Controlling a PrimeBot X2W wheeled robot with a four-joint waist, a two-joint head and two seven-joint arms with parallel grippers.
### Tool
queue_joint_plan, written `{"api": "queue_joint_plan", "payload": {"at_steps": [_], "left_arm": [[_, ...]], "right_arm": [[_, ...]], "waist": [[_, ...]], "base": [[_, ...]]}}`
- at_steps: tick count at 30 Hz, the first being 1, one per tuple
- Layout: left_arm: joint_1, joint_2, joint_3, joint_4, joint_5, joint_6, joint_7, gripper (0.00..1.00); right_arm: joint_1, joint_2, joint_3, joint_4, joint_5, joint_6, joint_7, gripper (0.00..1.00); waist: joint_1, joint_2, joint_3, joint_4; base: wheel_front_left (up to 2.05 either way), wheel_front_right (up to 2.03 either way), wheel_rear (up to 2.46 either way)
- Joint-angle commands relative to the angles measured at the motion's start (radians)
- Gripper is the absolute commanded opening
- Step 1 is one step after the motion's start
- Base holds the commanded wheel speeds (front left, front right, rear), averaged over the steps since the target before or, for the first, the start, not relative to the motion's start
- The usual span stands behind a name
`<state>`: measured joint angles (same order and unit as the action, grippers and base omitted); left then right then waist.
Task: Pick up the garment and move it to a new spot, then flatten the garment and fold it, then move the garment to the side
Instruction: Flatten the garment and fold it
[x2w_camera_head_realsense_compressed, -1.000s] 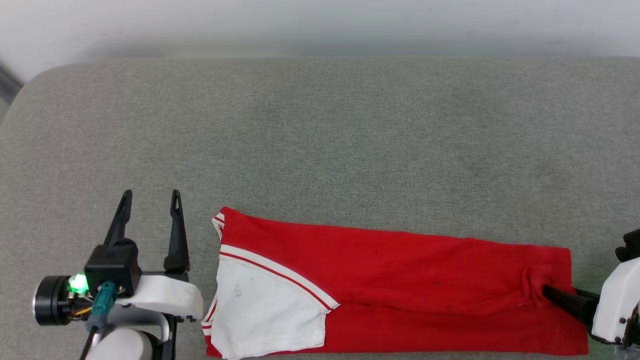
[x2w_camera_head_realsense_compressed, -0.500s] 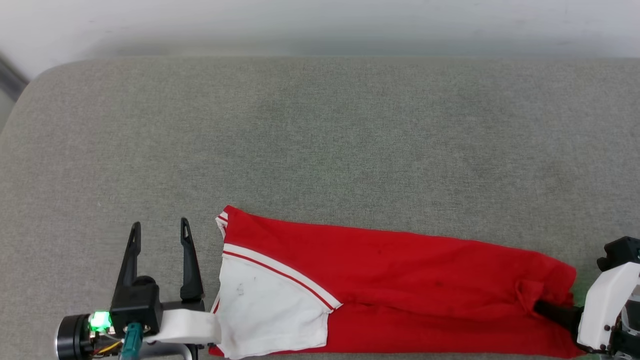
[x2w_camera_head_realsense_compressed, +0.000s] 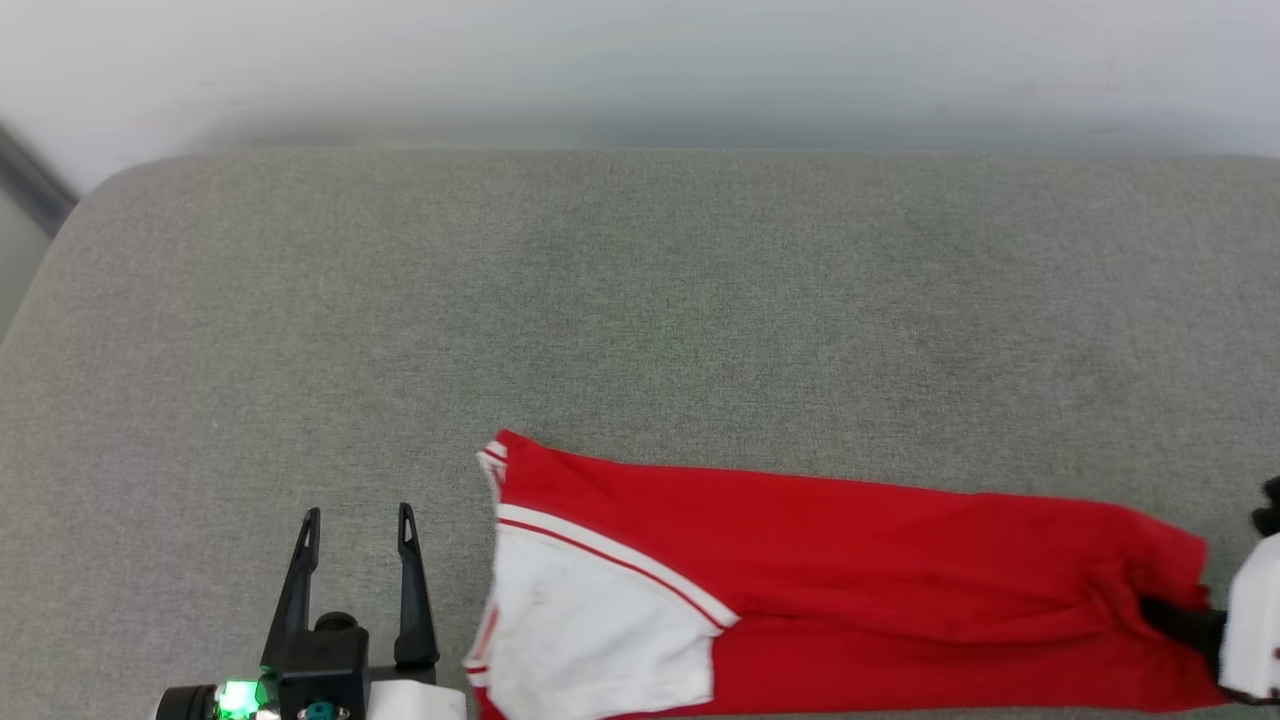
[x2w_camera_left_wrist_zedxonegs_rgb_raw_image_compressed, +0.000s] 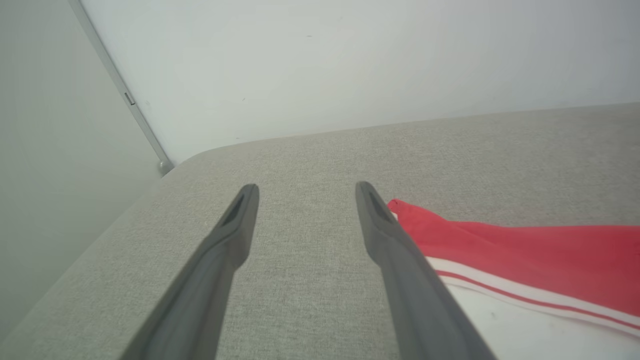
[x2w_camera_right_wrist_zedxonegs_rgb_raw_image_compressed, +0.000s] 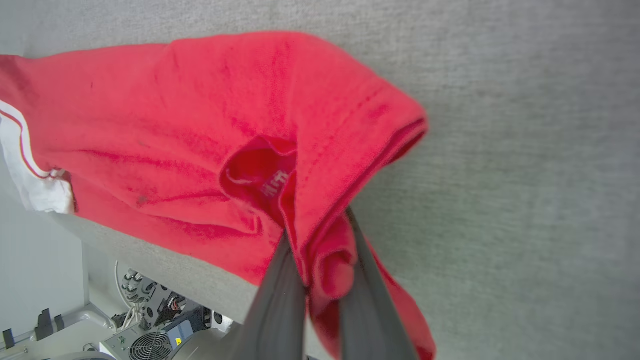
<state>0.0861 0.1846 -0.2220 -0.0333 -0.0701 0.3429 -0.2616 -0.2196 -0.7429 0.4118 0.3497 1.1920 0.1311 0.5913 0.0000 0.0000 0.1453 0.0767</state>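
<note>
R hand (x2w_camera_right_wrist_zedxonegs_rgb_raw_image_compressed: 320, 240) now tight on garment (x2w_camera_head_realsense_compressed: 850, 540)

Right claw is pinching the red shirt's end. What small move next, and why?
Probably lift the right claw slightly to raise that end: it is shut on the bunched hem of the garment, which lies in a long folded strip, while the open left claw sits beside the sleeve end, apart from it.
</note>
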Motion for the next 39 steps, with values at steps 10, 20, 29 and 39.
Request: {"api": "queue_joint_plan", "payload": {"at_steps": [10,20,29,39], "left_arm": [[0.037,-0.023,0.027,0.001,0.033,-0.039,-0.005,1.00],[0.050,-0.039,0.055,0.005,0.046,-0.052,-0.005,1.00],[0.005,-0.055,0.054,0.014,0.054,-0.076,-0.005,1.00],[-0.037,-0.074,0.053,0.023,0.058,-0.094,-0.005,1.00]], "right_arm": [[0.022,-0.106,-0.054,0.001,-0.041,-0.001,0.088,0.00],[-0.011,-0.052,-0.049,-0.303,-0.006,-0.001,0.228,0.00],[-0.177,0.101,0.103,-0.428,-0.107,-0.001,0.339,0.00],[-0.436,0.289,0.368,-0.319,-0.225,-0.001,0.358,0.00]], "waist": [[0.0000,0.0000,-0.035,-0.005],[0.0000,0.0000,-0.047,-0.022],[0.0000,0.0000,-0.014,0.004],[0.0000,0.0000,0.042,0.048]], "base": [[0.00,0.00,0.00],[0.00,0.00,0.00],[0.00,0.00,0.00],[0.00,0.00,0.00]]}}
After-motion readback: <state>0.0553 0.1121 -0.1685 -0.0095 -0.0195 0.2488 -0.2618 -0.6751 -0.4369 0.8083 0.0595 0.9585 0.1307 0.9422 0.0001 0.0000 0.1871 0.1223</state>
